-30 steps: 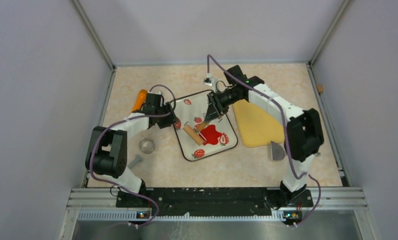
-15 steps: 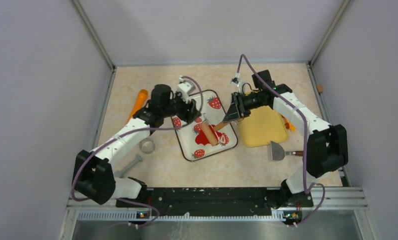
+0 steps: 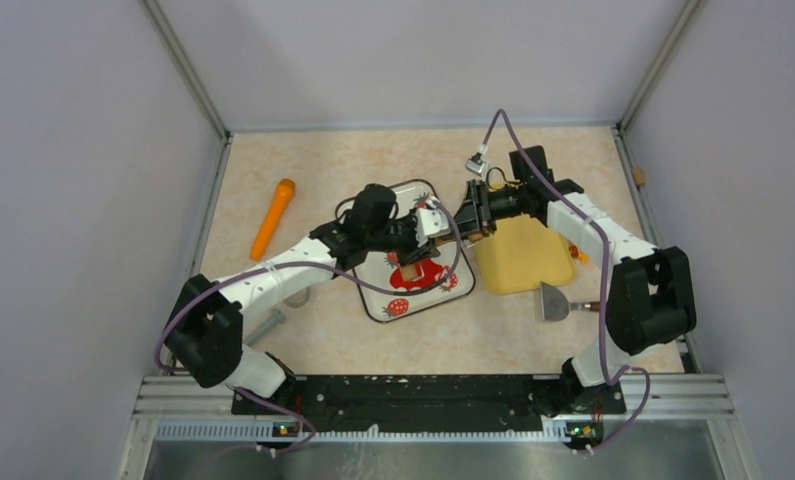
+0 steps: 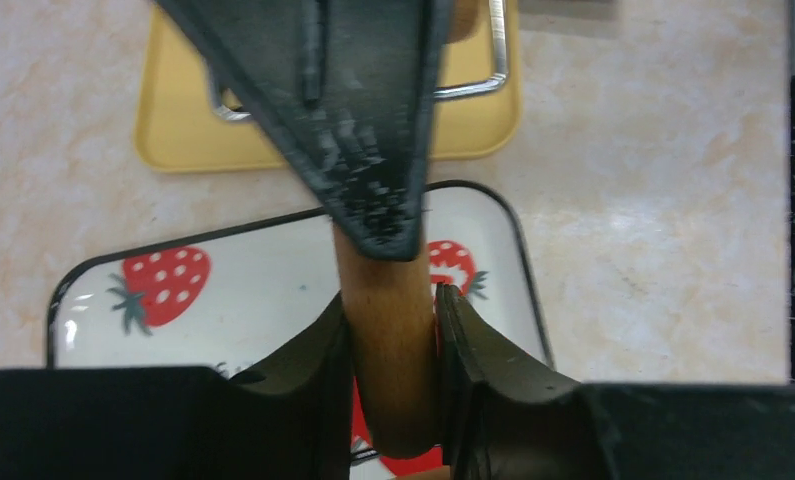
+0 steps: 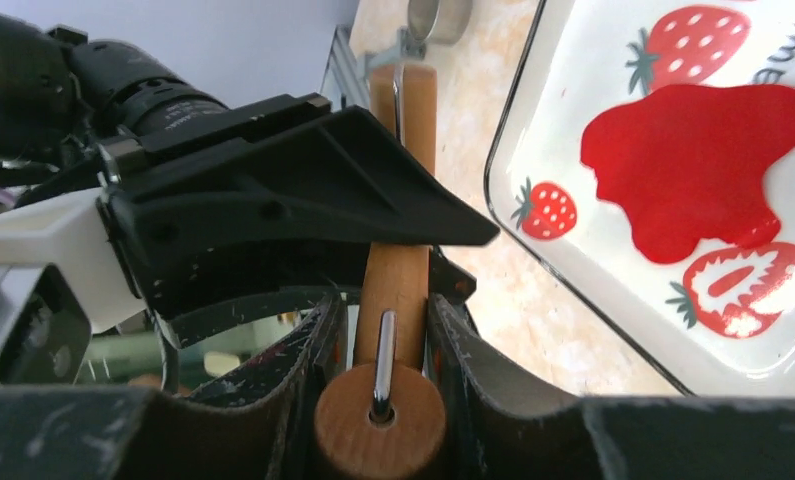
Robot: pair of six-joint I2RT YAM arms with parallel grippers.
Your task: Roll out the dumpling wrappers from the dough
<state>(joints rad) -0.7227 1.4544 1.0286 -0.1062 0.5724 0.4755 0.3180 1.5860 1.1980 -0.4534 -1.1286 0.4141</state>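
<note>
- Over the far right part of the tray [image 3: 376,288], both grippers are holding one wooden roller [image 4: 388,370].
- Left gripper [image 4: 390,297] is stretching across from the left side, and its jaws are pressing on the roller's handle, one on each side.
- Right gripper [image 5: 385,300] is holding the same roller from the right. Its jaws are clamping the end where a metal wire is entering the round wooden face.
- Dough [image 5: 703,170] is lying flat on the tray as an irregular red blob among printed strawberries. It is sitting just near of the two grippers and, in the right wrist view, apart from the roller.
- Board [image 3: 518,260], yellow, is resting on the desk [image 3: 323,160] just right of the tray, partly under the right arm.
- Scraper [image 3: 551,300] is lying just beside the board's near right edge.
- Orange tool [image 3: 273,217] is lying on the desk well to the left of the tray.
</note>
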